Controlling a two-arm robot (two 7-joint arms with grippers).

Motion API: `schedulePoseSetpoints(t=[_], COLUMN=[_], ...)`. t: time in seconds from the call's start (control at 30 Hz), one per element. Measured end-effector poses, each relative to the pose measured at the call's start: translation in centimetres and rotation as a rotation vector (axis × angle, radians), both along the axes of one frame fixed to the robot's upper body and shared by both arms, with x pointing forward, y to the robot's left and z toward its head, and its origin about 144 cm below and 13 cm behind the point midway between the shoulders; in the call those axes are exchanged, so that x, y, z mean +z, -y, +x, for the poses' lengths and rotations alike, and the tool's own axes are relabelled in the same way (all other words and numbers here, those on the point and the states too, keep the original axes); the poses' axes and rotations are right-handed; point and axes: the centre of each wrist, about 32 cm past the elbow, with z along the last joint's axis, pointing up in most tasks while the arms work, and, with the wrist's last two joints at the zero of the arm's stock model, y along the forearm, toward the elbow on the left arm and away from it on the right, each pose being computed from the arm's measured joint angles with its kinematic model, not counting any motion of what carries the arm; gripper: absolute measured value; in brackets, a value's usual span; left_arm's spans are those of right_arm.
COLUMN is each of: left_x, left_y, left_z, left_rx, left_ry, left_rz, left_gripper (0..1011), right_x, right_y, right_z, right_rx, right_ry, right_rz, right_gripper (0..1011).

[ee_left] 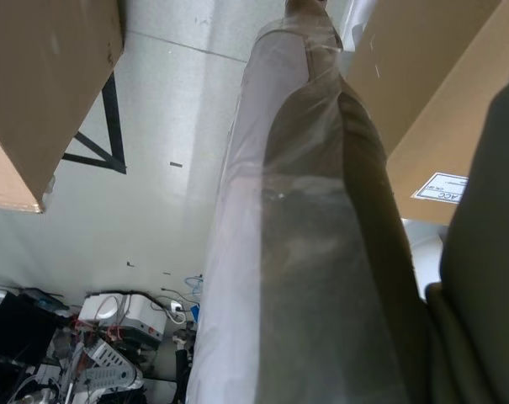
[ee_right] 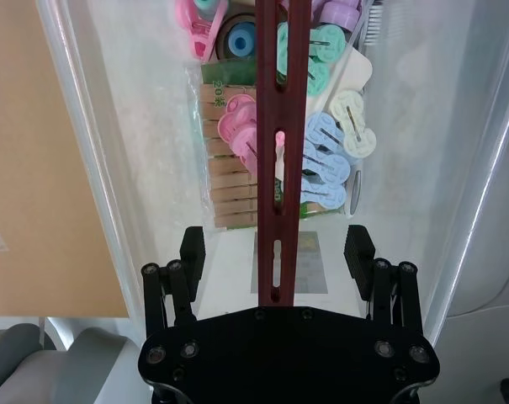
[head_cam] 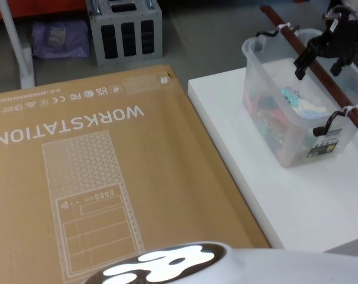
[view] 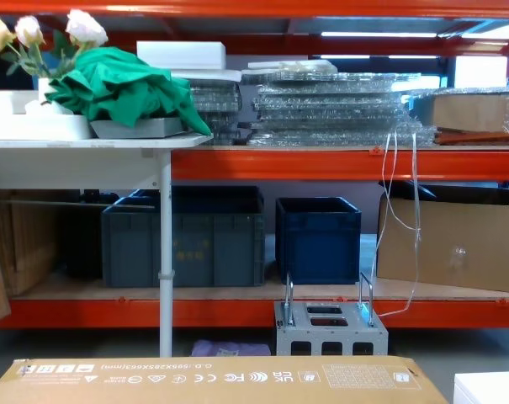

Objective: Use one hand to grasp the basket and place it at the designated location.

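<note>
We see the basket [head_cam: 267, 127] standing on the white table [head_cam: 309, 201] at the right, beside the big cardboard box [head_cam: 107, 177]; its reddish handle [head_cam: 338, 99] runs near to far; our right gripper [ee_right: 276, 244] hangs over that bar, fingers spread wide on either side, not touching it; coloured pegs [ee_right: 326, 160] lie inside.

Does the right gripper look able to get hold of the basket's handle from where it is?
Probably yes: the right gripper hangs over the basket and its handle, fingers open either side of the bar, nothing in between.
</note>
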Motion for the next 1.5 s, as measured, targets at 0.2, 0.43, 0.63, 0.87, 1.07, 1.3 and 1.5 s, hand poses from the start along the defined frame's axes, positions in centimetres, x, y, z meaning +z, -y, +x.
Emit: schedulePoseSetpoints(t=[0.2,0.43,0.63,0.87,1.07,1.3,1.5], left_x=[0.0,0.0,0.0,0.0,0.0,0.0,0.0], left_y=[0.0,0.0,0.0,0.0,0.0,0.0,0.0], left_z=[0.0,0.0,0.0,0.0,0.0,0.0,0.0], left_rx=[0.0,0.0,0.0,0.0,0.0,0.0,0.0], left_ry=[0.0,0.0,0.0,0.0,0.0,0.0,0.0], left_rz=[0.0,0.0,0.0,0.0,0.0,0.0,0.0], left_gripper=[0,0,0,0,0,0,0], right_x=[-0.12,-0.2,-0.24,-0.24,-0.24,-0.18,-0.1], right_y=[0.24,0.22,0.29,0.42,0.42,0.35,0.33], right_z=[0.12,0.2,0.19,0.11,0.08,-0.03,-0.08], right_rx=[0.011,0.019,0.02,0.014,0.012,0.01,0.01], right_ry=[-0.003,-0.005,-0.005,-0.004,-0.005,-0.002,0.001], right_rz=[0.019,0.025,0.027,0.027,0.027,0.022,0.021], right_gripper=[1000,977,834,592,406,234,234])
